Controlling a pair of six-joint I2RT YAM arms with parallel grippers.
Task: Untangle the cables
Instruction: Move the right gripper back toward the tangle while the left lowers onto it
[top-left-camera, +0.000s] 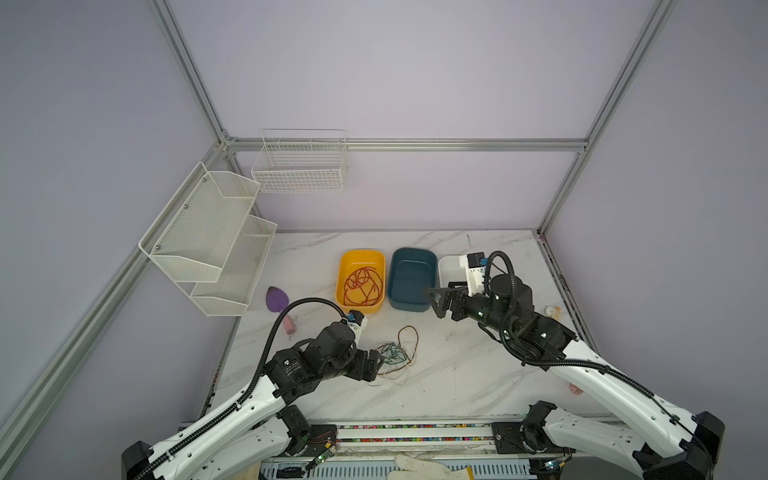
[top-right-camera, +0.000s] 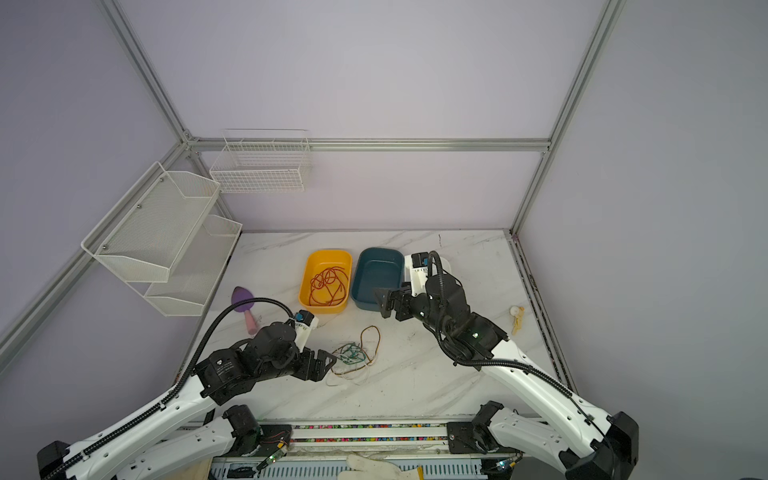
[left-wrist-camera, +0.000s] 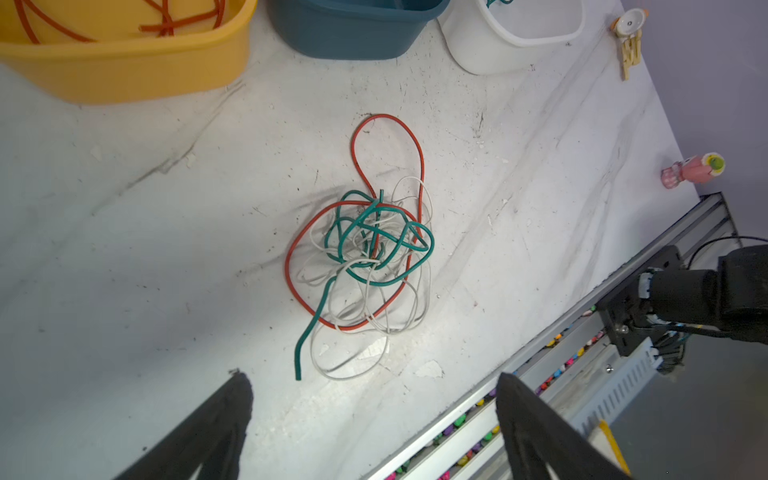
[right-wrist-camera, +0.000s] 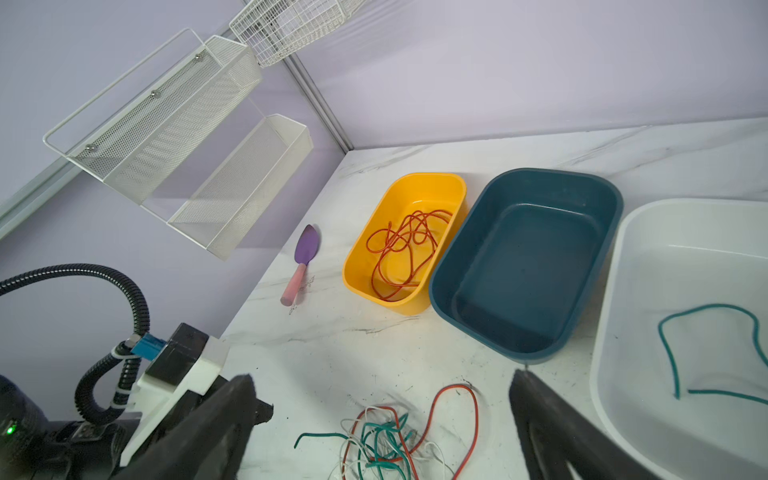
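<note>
A tangle of red, white and green cables (top-left-camera: 395, 353) (top-right-camera: 353, 355) lies on the marble table, near the front and left of middle. My left gripper (top-left-camera: 380, 359) (top-right-camera: 330, 359) hovers at its left edge. In the left wrist view the left gripper (left-wrist-camera: 372, 376) is open and empty, just short of the tangle (left-wrist-camera: 376, 245). My right gripper (top-left-camera: 434, 301) (top-right-camera: 380, 303) (right-wrist-camera: 382, 376) is open and empty in front of the blue tub (top-left-camera: 414, 250), above and behind the tangle (right-wrist-camera: 386, 440). Red cables (top-left-camera: 361, 286) (right-wrist-camera: 399, 253) lie in the yellow tub (top-left-camera: 360, 252). One green cable (right-wrist-camera: 715, 306) lies in the white tub (right-wrist-camera: 685, 270).
The blue tub (right-wrist-camera: 523, 266) holds nothing. A purple trowel (top-left-camera: 277, 301) lies left of the tubs. A mesh shelf (top-left-camera: 208, 245) and a wire basket (top-left-camera: 299, 166) hang on the walls. Small toys (top-left-camera: 552, 311) (left-wrist-camera: 692, 170) sit by the right edge. A rail runs along the front.
</note>
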